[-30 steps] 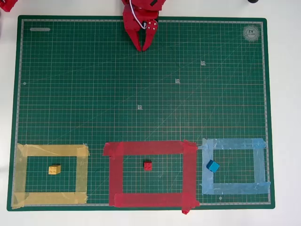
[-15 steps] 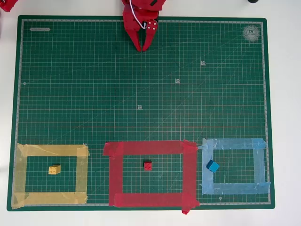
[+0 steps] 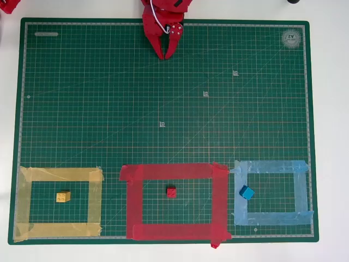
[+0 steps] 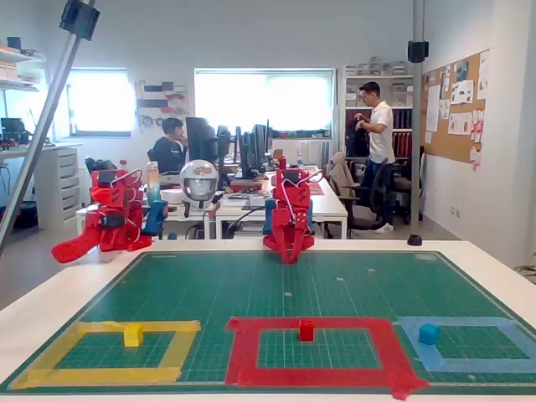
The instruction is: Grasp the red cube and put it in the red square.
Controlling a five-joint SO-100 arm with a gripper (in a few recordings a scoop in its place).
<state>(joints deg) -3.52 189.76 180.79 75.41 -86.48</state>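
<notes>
The red cube [image 3: 172, 192] [image 4: 306, 330] rests on the green mat inside the red square [image 3: 136, 202] [image 4: 243, 347], near its middle and clear of the tape. My red gripper [image 3: 165, 55] [image 4: 289, 258] hangs at the far edge of the mat, far from the cube. Its fingers meet at the tips with nothing between them.
A yellow cube [image 3: 63, 196] lies inside the yellow tape outline [image 3: 95, 202] at the overhead view's lower left. A blue cube [image 3: 246, 192] sits on the left strip of the light blue tape outline [image 3: 300, 191] at lower right. The green cutting mat [image 3: 109, 98] covers most of the white table.
</notes>
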